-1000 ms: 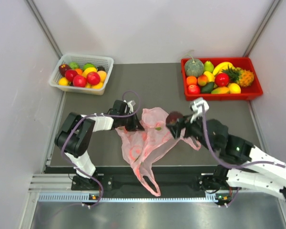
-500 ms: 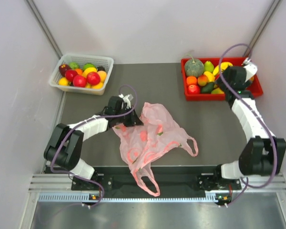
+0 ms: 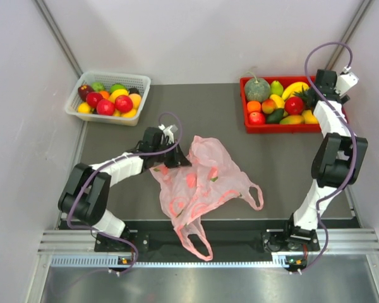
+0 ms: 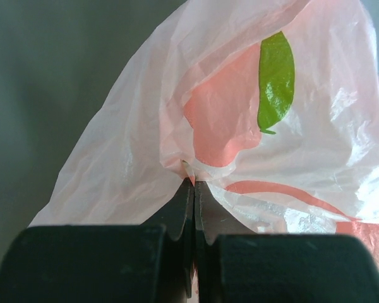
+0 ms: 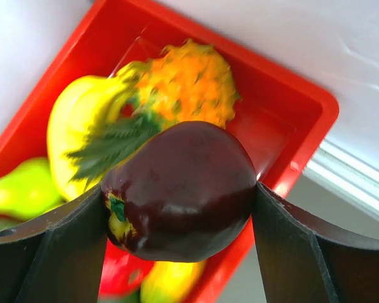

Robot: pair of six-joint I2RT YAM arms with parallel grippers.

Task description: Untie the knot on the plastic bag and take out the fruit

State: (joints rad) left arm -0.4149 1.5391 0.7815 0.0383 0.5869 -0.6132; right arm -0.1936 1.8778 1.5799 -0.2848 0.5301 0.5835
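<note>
Quick status from my end. The plastic bag is lying slack on the tabletop, in front of the arms. I can't see a knot anywhere: both handle loops trail loose, so I'd call the untying done.

My left hand is clamped shut on a pinch of the bag's thin film at its far-left edge. My right hand is way off at the back right, gripping a dark purple fruit between both fingers. It hangs over the red tray, right above the pineapple.

So that one is out of the bag but not yet let go. My guess is the drop is what's left, then a check of the bag. It looks pretty flat, and the red patches on it are print, not fruit.

Labels: nothing readable. The bag only has red shapes and a green leaf printed on it, with no letters I can make out.
</note>
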